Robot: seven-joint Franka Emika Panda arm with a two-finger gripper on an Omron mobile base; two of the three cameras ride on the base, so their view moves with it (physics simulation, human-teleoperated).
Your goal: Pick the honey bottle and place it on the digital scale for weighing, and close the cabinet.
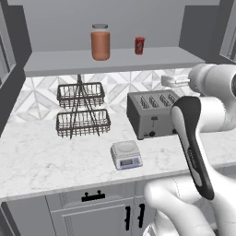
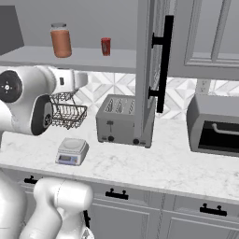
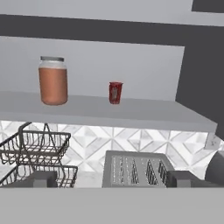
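While the cabinet [image 2: 154, 70] stands open, the honey bottle [image 1: 100, 42] sits inside.

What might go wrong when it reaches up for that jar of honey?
The red can stands close beside the honey bottle on the cabinet shelf, so the open gripper might knock it over. The wide jar could slip on the way down to the small digital scale, with the toaster and wire basket rack nearby.

Honey bottle [image 1: 100, 42] upright on open cabinet [image 1: 115, 60] shelf.
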